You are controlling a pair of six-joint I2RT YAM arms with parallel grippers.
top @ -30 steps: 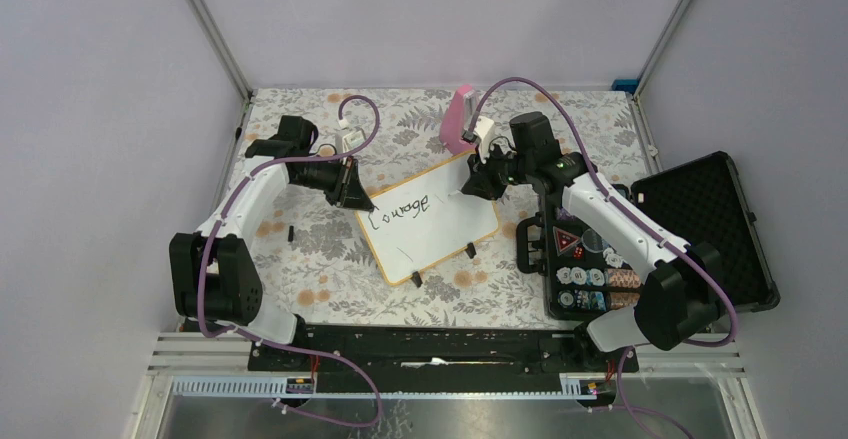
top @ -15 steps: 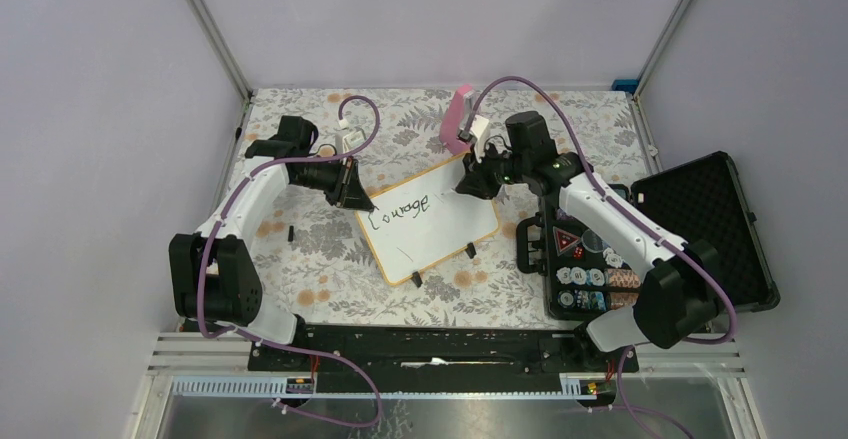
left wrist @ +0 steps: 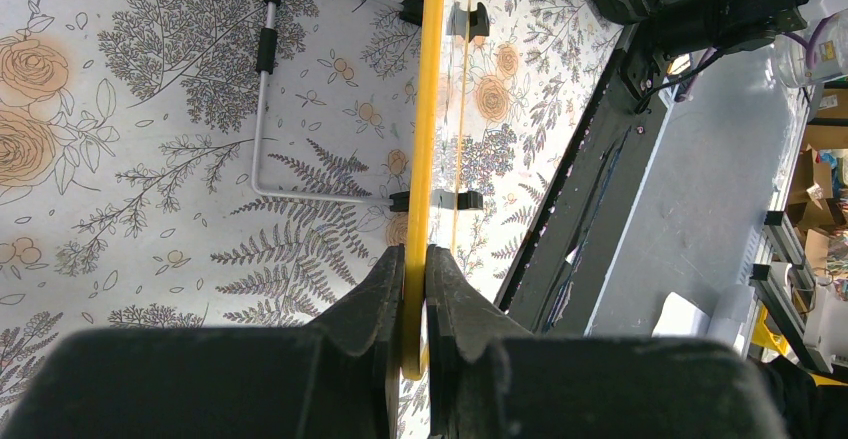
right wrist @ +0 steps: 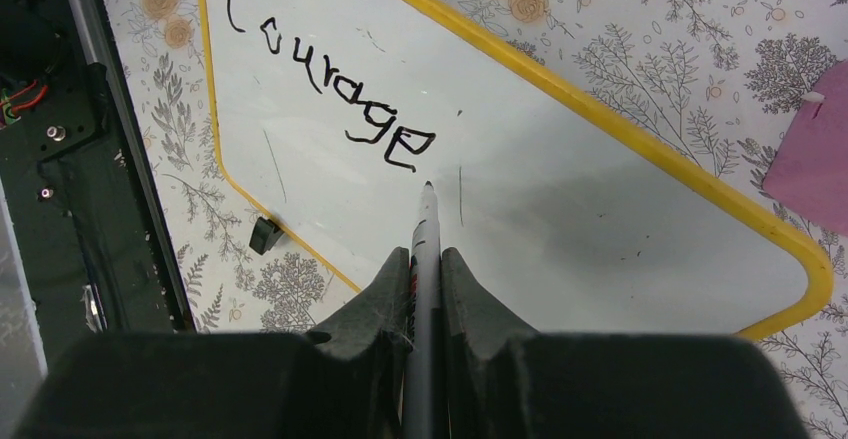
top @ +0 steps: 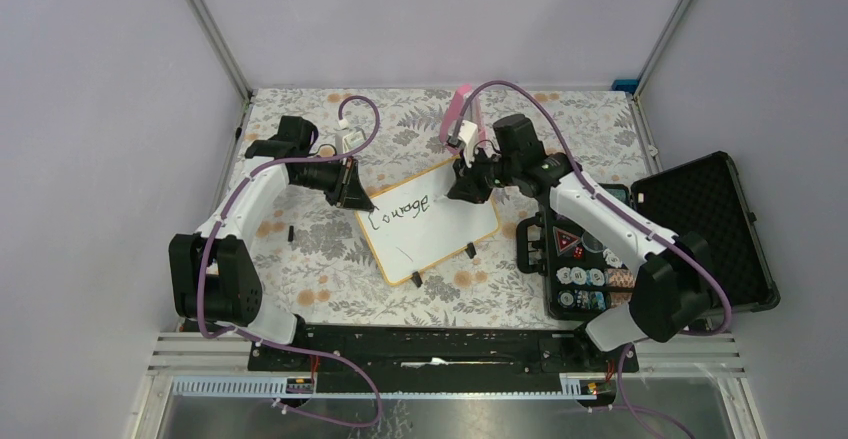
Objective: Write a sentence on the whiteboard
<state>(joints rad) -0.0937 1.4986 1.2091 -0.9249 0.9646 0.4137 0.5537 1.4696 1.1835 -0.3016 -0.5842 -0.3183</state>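
Note:
The whiteboard (top: 440,229) lies tilted on the flowered table, yellow-rimmed, with two black feet on its near edge. Of the sentence (top: 398,209) only the word "Courage" (right wrist: 340,99) is written in black. My left gripper (top: 352,187) is shut on the board's left rim (left wrist: 430,109), which the left wrist view shows edge-on between the jaws (left wrist: 415,259). My right gripper (top: 462,187) is shut on a marker (right wrist: 425,229). The marker's tip sits over the white surface (right wrist: 600,219) just past the last "e".
An open black case (top: 710,209) with poker chips (top: 590,279) stands at the right, close to the board's right edge. A pink object (top: 460,114) lies behind the board. A small black piece (top: 290,231) rests left of it. A wire stand (left wrist: 258,109) sits under the board.
My right gripper has moved a little left with the marker, closer to the end of "Courage". The left arm and the board have stayed still.

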